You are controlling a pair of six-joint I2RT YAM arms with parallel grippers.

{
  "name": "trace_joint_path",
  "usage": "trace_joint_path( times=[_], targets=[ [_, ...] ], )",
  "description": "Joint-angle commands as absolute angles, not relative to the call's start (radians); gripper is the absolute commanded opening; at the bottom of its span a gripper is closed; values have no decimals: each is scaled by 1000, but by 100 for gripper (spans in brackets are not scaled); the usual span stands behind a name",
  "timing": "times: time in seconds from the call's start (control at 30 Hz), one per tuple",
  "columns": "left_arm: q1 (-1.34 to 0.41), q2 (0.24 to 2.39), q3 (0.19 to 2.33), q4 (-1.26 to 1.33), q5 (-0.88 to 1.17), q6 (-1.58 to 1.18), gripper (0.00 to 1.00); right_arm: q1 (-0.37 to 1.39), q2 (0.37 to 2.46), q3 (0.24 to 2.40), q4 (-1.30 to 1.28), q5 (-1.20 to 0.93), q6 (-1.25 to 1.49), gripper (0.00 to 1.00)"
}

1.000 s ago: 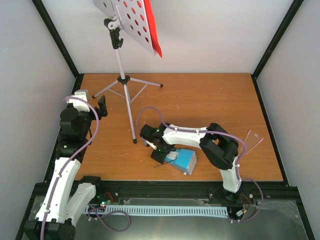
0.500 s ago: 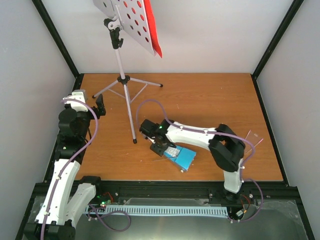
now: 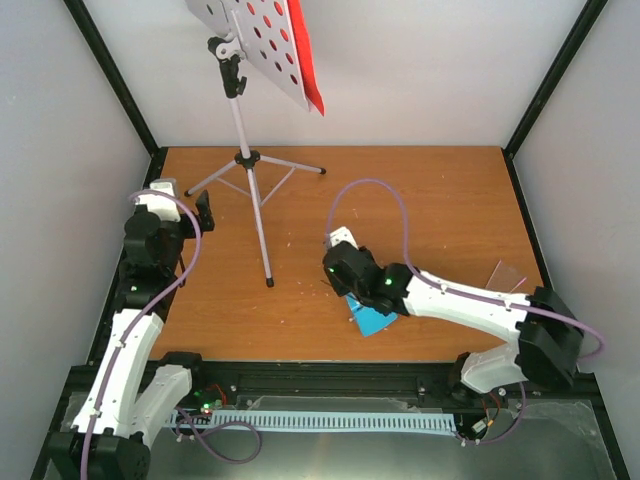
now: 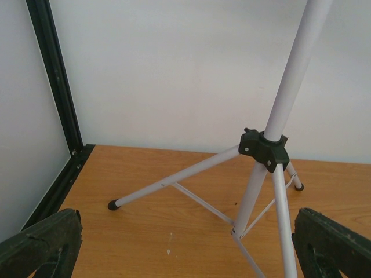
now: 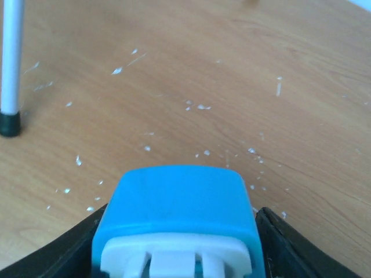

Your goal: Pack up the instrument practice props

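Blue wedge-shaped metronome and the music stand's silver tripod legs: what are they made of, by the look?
Blue wedge-shaped metronome: probably moulded plastic; smooth matt shell, rounded edges, white insert. Silver tripod legs: likely metal tube; thin, straight, even satin sheen. Black hub looks plastic.

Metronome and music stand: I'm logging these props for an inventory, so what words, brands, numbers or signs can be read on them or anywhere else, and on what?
No text can be read in any view.
blue metronome: plain blue shell with a white part, no lettering showing.
music stand: only punched holes, no print.
red sheet: seen nearly edge-on, any print is hidden.
table: bare wood with pale flecks, no markings.
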State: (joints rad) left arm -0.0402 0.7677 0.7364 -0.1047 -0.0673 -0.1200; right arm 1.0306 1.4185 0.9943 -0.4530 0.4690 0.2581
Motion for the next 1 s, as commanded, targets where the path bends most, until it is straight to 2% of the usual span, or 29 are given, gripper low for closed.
trace_joint_path(
  times=[0.0, 0.1, 0.3, 0.67, 0.97],
  targets=[
    [-35, 784, 737, -83, -87, -104, 100, 1044, 1305, 824, -132, 642, 335, 47],
    [-35, 788, 736, -81, -80, -102, 99, 1048, 1285, 753, 24, 690, 333, 47],
    [-35, 796, 728, -73, -84, -98, 100, 1053, 1369, 803, 152, 767, 290, 45],
    [-35, 803, 726, -72, -52, -106, 99, 1068, 1442, 838, 194, 858, 333, 43],
    [-35, 813, 727, -72, -50, -107, 100, 1096, 1453, 838, 247, 938, 382, 46]
  ],
)
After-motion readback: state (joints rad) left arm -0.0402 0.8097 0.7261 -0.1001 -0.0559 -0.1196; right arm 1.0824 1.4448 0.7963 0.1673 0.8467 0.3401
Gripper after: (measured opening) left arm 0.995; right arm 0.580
